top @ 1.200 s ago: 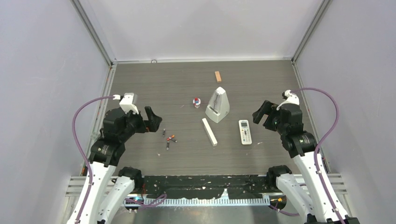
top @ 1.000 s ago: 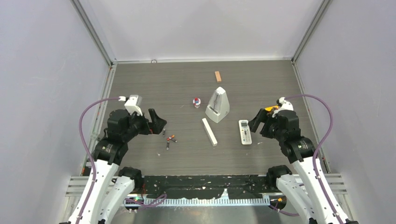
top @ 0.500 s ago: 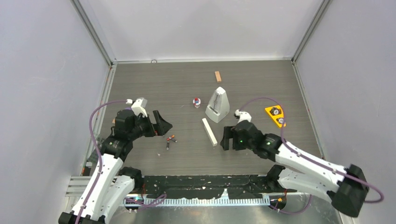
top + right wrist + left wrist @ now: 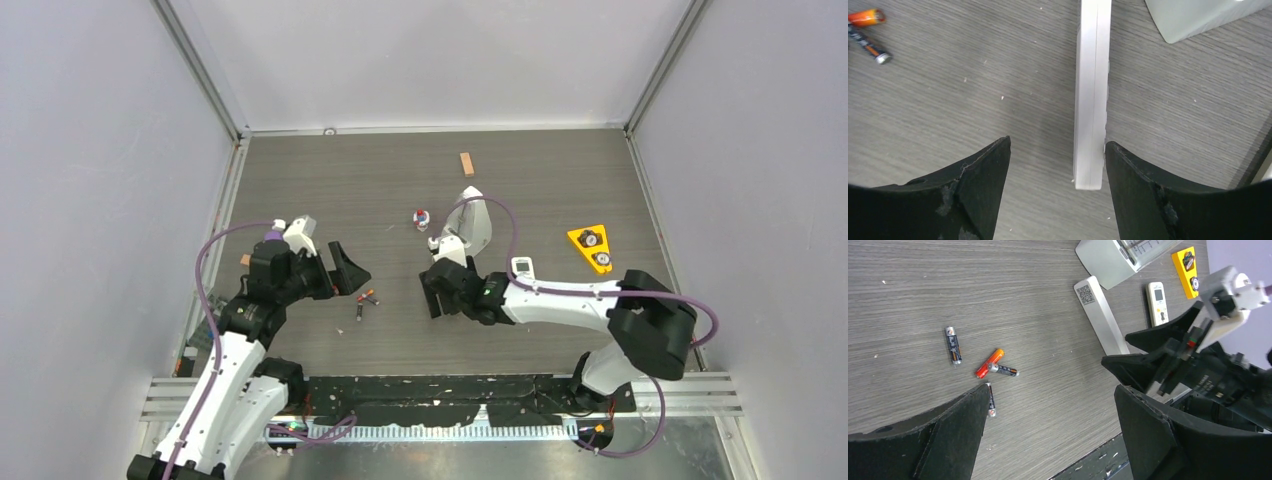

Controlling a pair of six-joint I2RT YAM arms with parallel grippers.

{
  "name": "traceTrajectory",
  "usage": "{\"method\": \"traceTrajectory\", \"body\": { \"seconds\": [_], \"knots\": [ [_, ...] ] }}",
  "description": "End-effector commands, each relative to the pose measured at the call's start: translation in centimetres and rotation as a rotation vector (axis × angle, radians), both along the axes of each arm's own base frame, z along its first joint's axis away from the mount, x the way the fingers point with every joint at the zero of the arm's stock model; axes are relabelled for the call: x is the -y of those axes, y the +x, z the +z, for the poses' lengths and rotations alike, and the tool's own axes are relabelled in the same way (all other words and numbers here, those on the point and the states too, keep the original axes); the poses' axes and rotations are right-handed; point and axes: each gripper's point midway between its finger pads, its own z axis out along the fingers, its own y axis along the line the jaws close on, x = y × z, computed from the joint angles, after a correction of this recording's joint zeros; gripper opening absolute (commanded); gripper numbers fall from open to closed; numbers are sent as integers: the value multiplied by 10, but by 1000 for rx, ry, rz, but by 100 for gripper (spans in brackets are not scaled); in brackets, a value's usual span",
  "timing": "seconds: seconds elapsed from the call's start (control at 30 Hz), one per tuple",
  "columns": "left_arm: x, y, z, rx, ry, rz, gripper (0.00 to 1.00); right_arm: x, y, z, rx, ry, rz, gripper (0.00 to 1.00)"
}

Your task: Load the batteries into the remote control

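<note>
Right end effector [image 4: 1057,145] straddles the long white bar [image 4: 1092,100] — jaws apart, gripping nothing, bar hugging one finger; better to centre first, then close squarely; left end effector [image 4: 1050,390] gapes empty — batteries [image 4: 993,364] just ahead on the counter [image 4: 908,290].

White links [image 4: 560,300], black joints [image 4: 655,325] and purple cables [image 4: 198,278] lead to black wedge-shaped end effector fingers [image 4: 983,180].

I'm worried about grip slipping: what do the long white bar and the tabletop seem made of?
Bar: probably plastic, smooth matte white, with a moulded seam along its edge. Table: likely wood-look laminate, matte grey-brown, judging by the even printed-looking grain streaks; real wood cannot be ruled out.
</note>
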Motion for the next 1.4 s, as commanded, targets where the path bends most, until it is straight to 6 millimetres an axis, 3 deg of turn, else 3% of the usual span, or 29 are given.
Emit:
{"method": "traceTrajectory", "body": {
  "seconds": [0.0,0.2,0.27,0.3,0.37,0.53,0.67,0.83,1.03,1.17,1.37],
  "knots": [
    [1,2,12,54,-17,-2,97,-11,23,10,87,9,-54,73],
    [0,1,10,48,-13,0,97,-10,26,-7,81,-24,-69,62],
    [0,0,9,43,-11,-1,97,-12,26,-12,71,-29,-68,53],
    [0,0,8,41,-9,-2,96,-12,26,-13,69,-27,-74,40],
    [0,-1,9,42,-10,-4,97,-9,27,-15,71,-30,-95,30],
    [1,-2,11,48,-20,-12,97,-12,29,0,92,21,-106,17],
    [10,-6,22,73,-66,-56,97,-26,24,35,95,148,-47,14],
    [27,-14,48,138,-171,-143,97,-50,6,103,71,410,90,14],
    [52,-30,119,292,-442,-264,97,-73,-26,184,10,712,257,15],
    [52,-37,162,417,-567,-278,97,-85,-50,239,-20,923,369,17],
    [54,-42,180,401,-628,-292,97,-91,-81,277,-111,1071,502,18]
  ]
}}
